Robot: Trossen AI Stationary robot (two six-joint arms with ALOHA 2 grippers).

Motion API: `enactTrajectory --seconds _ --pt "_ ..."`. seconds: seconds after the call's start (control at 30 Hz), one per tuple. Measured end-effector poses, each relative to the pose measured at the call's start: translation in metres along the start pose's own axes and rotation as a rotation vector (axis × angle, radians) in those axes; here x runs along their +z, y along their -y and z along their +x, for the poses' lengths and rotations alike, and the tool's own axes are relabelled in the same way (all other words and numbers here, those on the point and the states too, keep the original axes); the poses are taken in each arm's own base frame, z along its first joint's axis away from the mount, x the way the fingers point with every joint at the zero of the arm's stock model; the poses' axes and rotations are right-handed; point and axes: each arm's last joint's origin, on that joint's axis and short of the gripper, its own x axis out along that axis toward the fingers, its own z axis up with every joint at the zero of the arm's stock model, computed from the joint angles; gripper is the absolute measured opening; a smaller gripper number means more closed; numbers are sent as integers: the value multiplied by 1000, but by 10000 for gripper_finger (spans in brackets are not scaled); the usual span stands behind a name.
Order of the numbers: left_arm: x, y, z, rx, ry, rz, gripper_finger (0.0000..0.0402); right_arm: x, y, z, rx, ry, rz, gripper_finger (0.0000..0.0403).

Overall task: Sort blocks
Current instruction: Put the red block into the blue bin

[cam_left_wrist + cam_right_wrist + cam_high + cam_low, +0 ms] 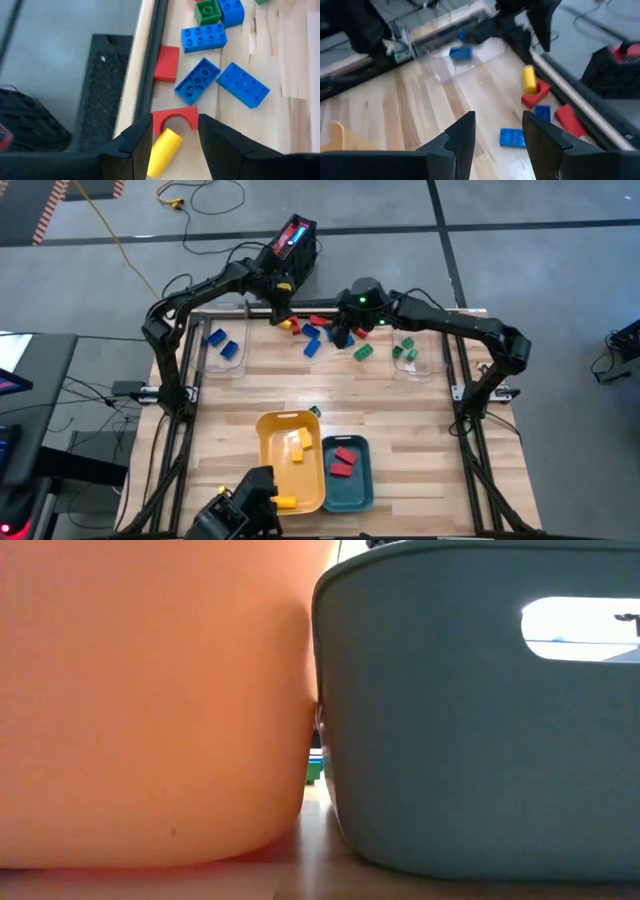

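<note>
Left gripper [175, 145] hung open, empty, straddling yellow cylinder [163, 146], long axis apparently lying along the fingers; red arch [175, 118] just beyond.

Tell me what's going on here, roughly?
Two arms are sorting blocks by colour. The left pincer hangs open over a yellow block and a red arch at the table's far edge, gripping nothing. The right pincer hangs open above a blue block in the same pile, also empty. Yellow blocks already lie in the yellow tray, red ones in the teal tray, and some blue and green ones in clear containers at the sides.
</note>
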Motion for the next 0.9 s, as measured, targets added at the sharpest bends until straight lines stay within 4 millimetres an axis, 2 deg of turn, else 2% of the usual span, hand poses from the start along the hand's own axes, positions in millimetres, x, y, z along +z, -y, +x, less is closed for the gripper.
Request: enactTrajectory --seconds 0.13,0.37,0.47,0.6,0.77,0.9 --pt "-2 -6 7 -23 -35 -42 153 -5 7 11 -4 -28 9 176" --pt "13 -7 -18 22 -14 -42 153 -22 13 13 -25 -195 -29 176" --pt "17 -6 -25 39 4 -43 153 -29 29 9 -52 -288 9 181" --pt "22 3 -23 19 -5 -54 153 -45 52 9 -95 -441 22 206" --pt "31 19 -19 -17 -13 3 153 -53 73 27 -101 -508 84 242" --pt "37 27 -16 -23 -10 43 153 -57 96 40 -151 -618 169 250"
